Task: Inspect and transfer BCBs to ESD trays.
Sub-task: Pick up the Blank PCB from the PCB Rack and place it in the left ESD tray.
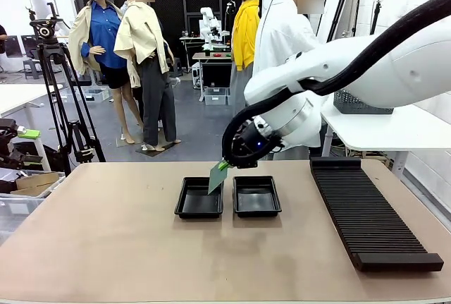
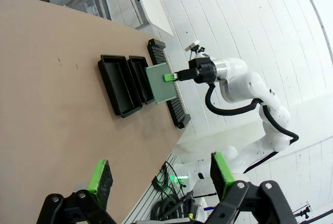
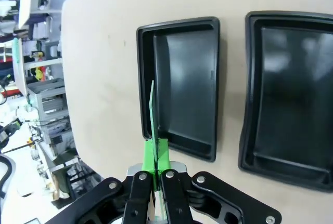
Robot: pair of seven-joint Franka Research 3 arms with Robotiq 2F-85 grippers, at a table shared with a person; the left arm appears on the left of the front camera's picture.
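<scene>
Front, left wrist and right wrist views. The right gripper [image 1: 225,165] is clamped on one edge of a BCB [image 1: 217,178], its green pads [image 3: 155,152] pressed flat against both faces. The board hangs below the gripper, clear of the table [image 1: 106,240]. Its long axis runs steeply downward from the pads, and the free end tilts toward the robot's left. That end points into the left ESD tray [image 1: 182,209], near the rim that faces the right ESD tray [image 1: 256,211].

In the right wrist view the BCB [image 3: 152,107] shows edge-on as a thin green line running straight out from the fingertips, over one long wall of the nearer tray [image 3: 187,78]. The second tray [image 3: 291,94] lies alongside, and both trays look bare.

In the left wrist view one broad face of the board [image 2: 157,84] is turned to the camera. The left gripper [image 2: 161,174] stands spread wide with nothing between its pads [image 2: 99,176]. A long ribbed rack [image 1: 370,212] lies to the right of the trays.
</scene>
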